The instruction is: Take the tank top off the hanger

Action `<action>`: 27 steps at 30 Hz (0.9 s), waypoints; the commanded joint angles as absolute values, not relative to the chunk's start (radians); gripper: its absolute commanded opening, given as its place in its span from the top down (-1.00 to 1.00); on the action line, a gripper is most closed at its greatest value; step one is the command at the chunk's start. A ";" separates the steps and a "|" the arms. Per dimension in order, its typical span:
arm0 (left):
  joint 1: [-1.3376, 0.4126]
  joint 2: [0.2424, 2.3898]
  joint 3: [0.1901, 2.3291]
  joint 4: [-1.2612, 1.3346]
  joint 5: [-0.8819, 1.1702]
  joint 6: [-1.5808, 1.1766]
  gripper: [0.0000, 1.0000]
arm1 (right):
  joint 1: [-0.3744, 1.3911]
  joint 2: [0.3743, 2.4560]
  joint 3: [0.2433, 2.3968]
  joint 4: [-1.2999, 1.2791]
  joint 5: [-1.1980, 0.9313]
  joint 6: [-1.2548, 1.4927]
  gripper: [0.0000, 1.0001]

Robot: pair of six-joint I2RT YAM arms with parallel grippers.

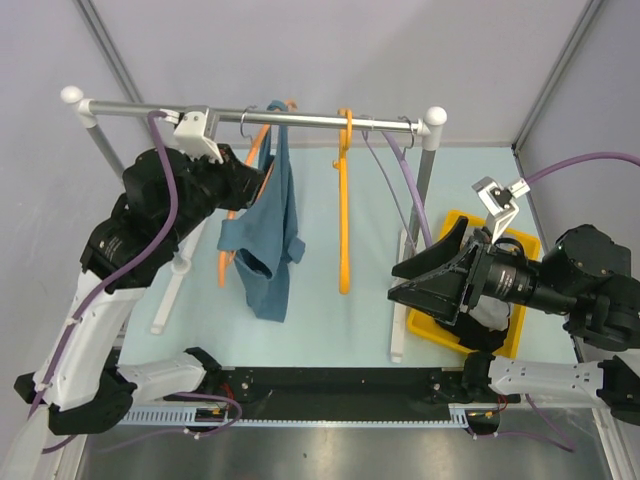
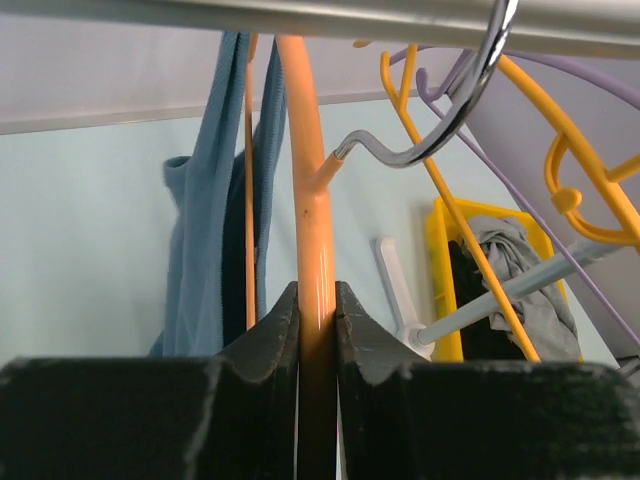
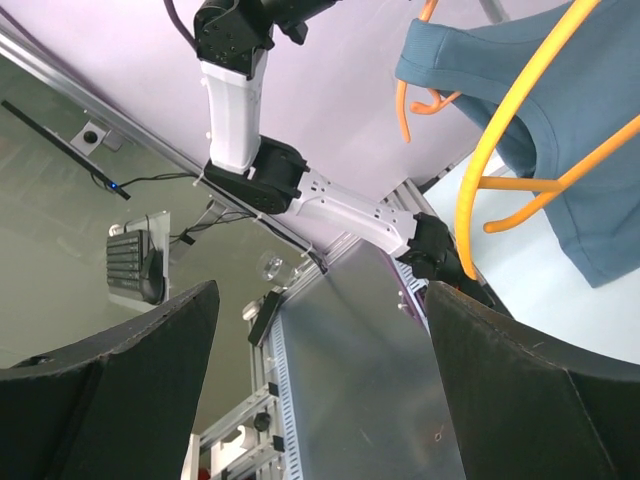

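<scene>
Now | left claw (image 2: 317, 300) pinches orange plastic hanger (image 2: 312, 200), likely to steady it | blue fabric tank top (image 1: 268, 230) draped on it | right claw (image 3: 320, 310) spread

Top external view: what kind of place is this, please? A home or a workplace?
Most likely a robot lab test cell, not a home: left arm and right arm bolted to a table, a small clothes rail standing on it, plain walls in a metal frame.
</scene>
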State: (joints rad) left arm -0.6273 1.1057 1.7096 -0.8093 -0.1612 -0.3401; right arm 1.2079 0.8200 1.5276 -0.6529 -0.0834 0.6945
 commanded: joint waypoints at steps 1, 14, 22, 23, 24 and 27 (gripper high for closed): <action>-0.607 1.104 1.759 -0.770 -0.115 -0.327 0.75 | 1.212 0.830 1.539 -0.612 -0.060 0.676 -0.78; -0.606 1.146 2.068 -0.934 -0.091 -0.302 1.00 | 1.212 0.827 1.545 -0.684 0.038 0.609 -0.79; -0.606 0.970 1.921 -0.914 0.027 -0.362 1.00 | 1.215 0.877 1.603 -0.753 0.048 0.534 -0.81; -0.606 0.925 1.870 -0.905 0.056 -0.368 1.00 | 1.213 0.885 1.611 -0.762 0.046 0.523 -0.81; -0.604 0.899 1.844 -0.897 0.075 -0.373 1.00 | 1.213 0.903 1.626 -0.785 0.045 0.500 -0.81; -0.606 0.822 1.754 -0.850 0.120 -0.388 1.00 | 1.213 0.927 1.640 -0.811 0.051 0.474 -0.81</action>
State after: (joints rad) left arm -0.6121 0.9089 1.8141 -1.0008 0.0177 -0.3519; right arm 1.2083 0.8963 1.5932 -0.7624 0.0315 0.5488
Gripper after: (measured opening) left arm 0.185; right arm 0.902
